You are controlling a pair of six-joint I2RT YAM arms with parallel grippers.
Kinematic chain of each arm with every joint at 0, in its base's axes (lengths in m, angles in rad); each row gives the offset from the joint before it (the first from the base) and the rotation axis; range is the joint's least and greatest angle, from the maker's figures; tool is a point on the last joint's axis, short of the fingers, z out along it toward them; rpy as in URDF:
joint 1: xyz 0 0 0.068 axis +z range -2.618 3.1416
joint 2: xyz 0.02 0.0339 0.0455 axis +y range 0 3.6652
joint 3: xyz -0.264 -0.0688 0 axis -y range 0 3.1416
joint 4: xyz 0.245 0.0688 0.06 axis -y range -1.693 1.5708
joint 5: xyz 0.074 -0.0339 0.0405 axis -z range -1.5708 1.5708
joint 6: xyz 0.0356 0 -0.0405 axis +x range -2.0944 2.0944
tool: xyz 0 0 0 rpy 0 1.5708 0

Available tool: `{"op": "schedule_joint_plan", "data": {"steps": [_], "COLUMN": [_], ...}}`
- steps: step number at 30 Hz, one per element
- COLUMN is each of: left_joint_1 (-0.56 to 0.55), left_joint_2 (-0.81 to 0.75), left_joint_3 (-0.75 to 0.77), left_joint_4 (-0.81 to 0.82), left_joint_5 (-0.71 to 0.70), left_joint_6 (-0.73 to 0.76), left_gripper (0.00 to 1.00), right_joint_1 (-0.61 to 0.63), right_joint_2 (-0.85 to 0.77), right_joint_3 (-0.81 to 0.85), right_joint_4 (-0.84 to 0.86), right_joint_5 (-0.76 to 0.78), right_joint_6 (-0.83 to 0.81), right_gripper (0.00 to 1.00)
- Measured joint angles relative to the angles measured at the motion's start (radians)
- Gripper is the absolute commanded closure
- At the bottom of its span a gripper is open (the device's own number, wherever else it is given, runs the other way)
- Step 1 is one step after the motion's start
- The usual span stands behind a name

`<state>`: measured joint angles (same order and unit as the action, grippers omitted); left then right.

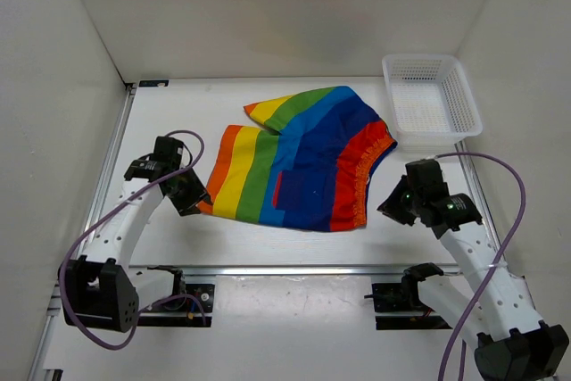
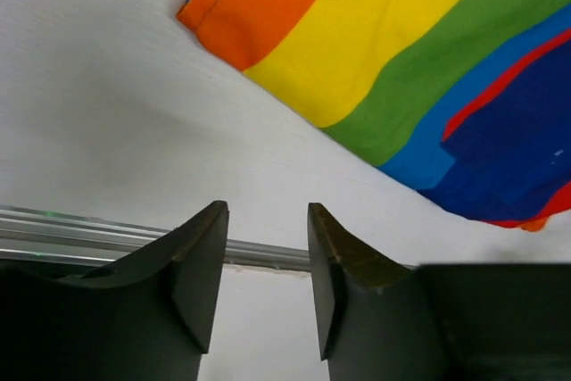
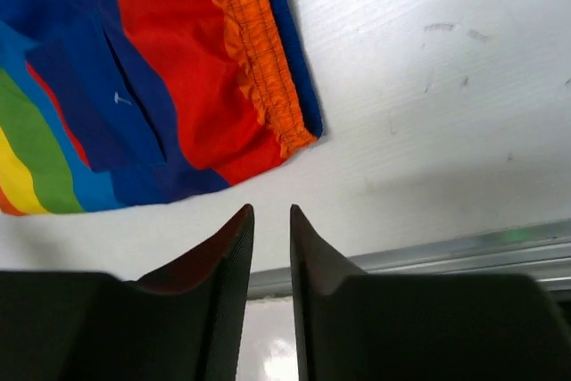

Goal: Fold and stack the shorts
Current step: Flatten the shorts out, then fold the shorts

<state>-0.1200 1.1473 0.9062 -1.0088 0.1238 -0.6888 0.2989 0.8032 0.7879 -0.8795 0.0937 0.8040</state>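
The left gripper [image 2: 268, 211] holds its fingers parted with nothing between them, over bare table [image 2: 107, 113]. Just beyond its tips lies the orange leg hem of the shorts [image 2: 401, 51]. The right gripper [image 3: 270, 211] shows only a slim gap, also empty, with the gathered waistband [image 3: 259, 51] corner ahead of its tips. Its wrist view shows a tiny pale mark on the blue pocket [image 3: 89, 113], too small to read. Only the overhead view shows the whole garment lying flat between both grippers. The long axis runs from one to the other, waistband toward the right fingers, legs toward the left. A white basket [image 1: 470, 100] sits beyond the right gripper.
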Motion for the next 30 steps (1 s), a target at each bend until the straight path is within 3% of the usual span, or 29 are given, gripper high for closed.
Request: {"op": "schedule_joint_plan", "data": {"steps": [2,3,5,7,13,15,18,20,21,22,25,29,30], "left_joint_1": [0.000,0.000,0.000,0.000,-0.002,-0.002,-0.002,-0.002,-0.002,-0.002,-0.002,-0.002,-0.002], "left_joint_2": [0.024,0.045,0.100,0.169,0.392,0.467,0.498,0.518,0.528,0.537,0.562,0.572,0.573], "left_joint_3": [0.000,0.001,0.001,0.000,-0.022,-0.022,0.000,0.020,0.031,0.042,0.071,0.086,0.088], "left_joint_4": [0.001,0.002,0.018,0.042,0.147,0.172,0.144,0.139,0.138,0.142,0.161,0.182,0.183], "left_joint_5": [-0.013,-0.018,-0.031,-0.036,-0.029,-0.030,-0.023,-0.023,-0.023,-0.023,-0.022,-0.015,-0.013], "left_joint_6": [-0.002,-0.006,-0.019,-0.031,-0.043,-0.043,-0.036,-0.021,-0.014,-0.009,0.009,0.020,0.022], "left_gripper": [0.38,0.25,0.19,0.18,0.19,0.24,0.29,0.41,0.51,0.73,0.90,0.90,0.90], "right_joint_1": [0.000,-0.001,-0.002,-0.002,-0.002,-0.002,-0.002,-0.002,-0.002,-0.002,-0.001,0.029,0.040], "right_joint_2": [-0.004,-0.009,-0.026,-0.047,-0.067,-0.038,0.053,0.125,0.156,0.187,0.266,0.331,0.345], "right_joint_3": [-0.045,-0.082,-0.160,-0.231,-0.314,-0.316,-0.316,-0.316,-0.316,-0.315,-0.313,-0.306,-0.305], "right_joint_4": [0.020,0.029,0.053,0.066,0.135,0.180,0.265,0.311,0.328,0.346,0.403,0.483,0.500], "right_joint_5": [-0.031,-0.055,-0.100,-0.135,-0.188,-0.197,-0.198,-0.193,-0.192,-0.190,-0.185,-0.167,-0.156], "right_joint_6": [0.034,0.053,0.090,0.117,0.155,0.158,0.156,0.149,0.145,0.139,0.129,0.129,0.130], "right_gripper": [0.70,0.62,0.41,0.29,0.23,0.22,0.22,0.22,0.22,0.22,0.28,0.55,0.71]}}
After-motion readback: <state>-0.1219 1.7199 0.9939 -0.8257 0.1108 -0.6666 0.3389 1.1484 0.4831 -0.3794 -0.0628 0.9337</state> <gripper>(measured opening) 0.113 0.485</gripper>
